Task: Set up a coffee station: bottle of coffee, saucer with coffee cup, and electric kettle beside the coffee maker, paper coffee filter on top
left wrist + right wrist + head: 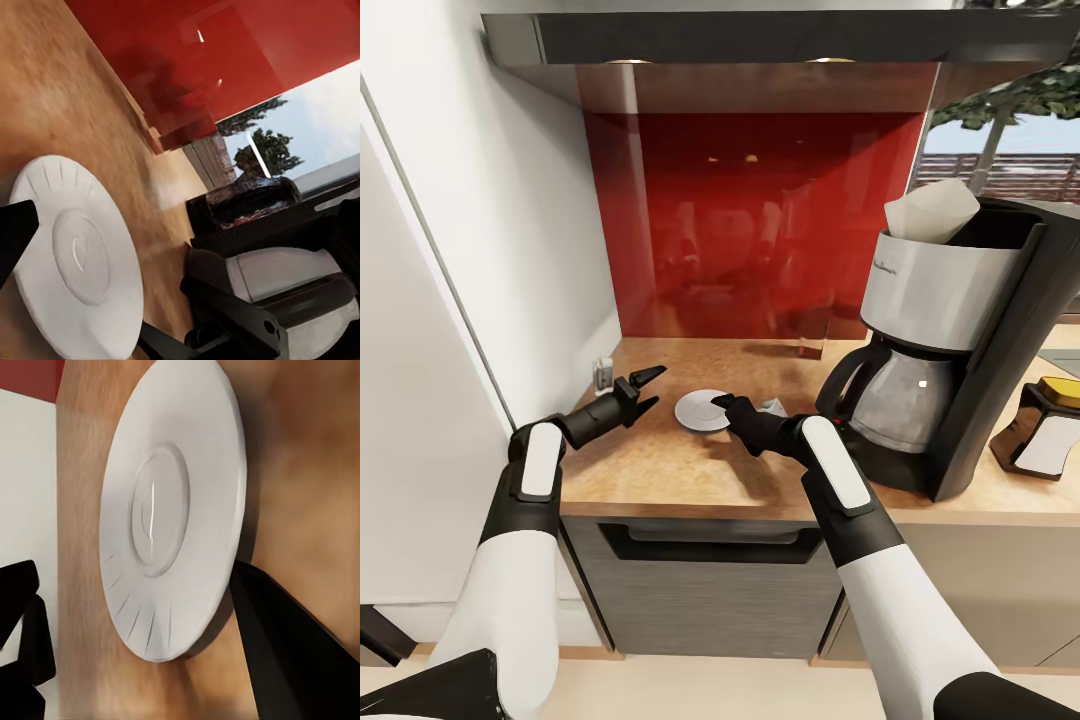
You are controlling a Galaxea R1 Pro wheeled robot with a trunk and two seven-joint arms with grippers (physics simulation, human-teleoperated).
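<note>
Already 2 parts look settled: the coffee maker [950,340] stands on the surface [690,470], off to the outer side of the right gripper [728,408], and a paper coffee filter [932,212] sits in its top. The saucer [702,410] lies flat on the surface between the 2 grippers, the right one at its rim and seemingly touching it, though I cannot tell whether those jaws are closed on it or merely alongside. The left gripper [644,388] hovers just beside the saucer with its jaws spread and nothing in them. A bottle with a yellow cap [1050,425] rests beyond the coffee maker; whether it is the coffee is unclear. Cup and kettle seem left to do.
</note>
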